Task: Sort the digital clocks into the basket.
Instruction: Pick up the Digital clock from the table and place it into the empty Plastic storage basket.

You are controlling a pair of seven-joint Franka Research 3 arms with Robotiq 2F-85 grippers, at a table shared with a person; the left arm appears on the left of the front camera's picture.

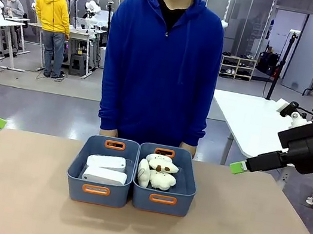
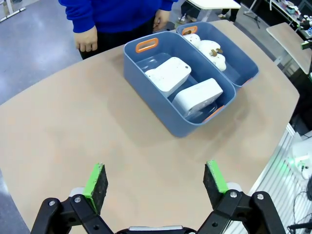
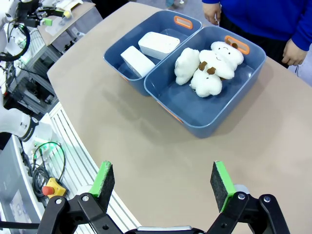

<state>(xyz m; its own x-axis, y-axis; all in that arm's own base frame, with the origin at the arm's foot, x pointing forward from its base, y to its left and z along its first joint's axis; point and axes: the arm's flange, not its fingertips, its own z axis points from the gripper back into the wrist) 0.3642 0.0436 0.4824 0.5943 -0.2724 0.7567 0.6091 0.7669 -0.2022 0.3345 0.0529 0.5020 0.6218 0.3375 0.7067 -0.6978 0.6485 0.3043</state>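
white digital clocks (image 1: 105, 169) inside left basket (image 1: 97, 190).

Two white clocks lying in the left-hand basket of a joined pair.

The basket (image 1: 97, 194) is a blue-grey plastic tub with orange-rimmed handle slots at both ends, standing at the centre of the front view, its side against an identical tub on its right. Inside, the far clock (image 1: 107, 161) and the near clock (image 1: 105, 176) are plain, smooth, rounded white blocks, lying side by side and tilted against the basket's floor and walls.
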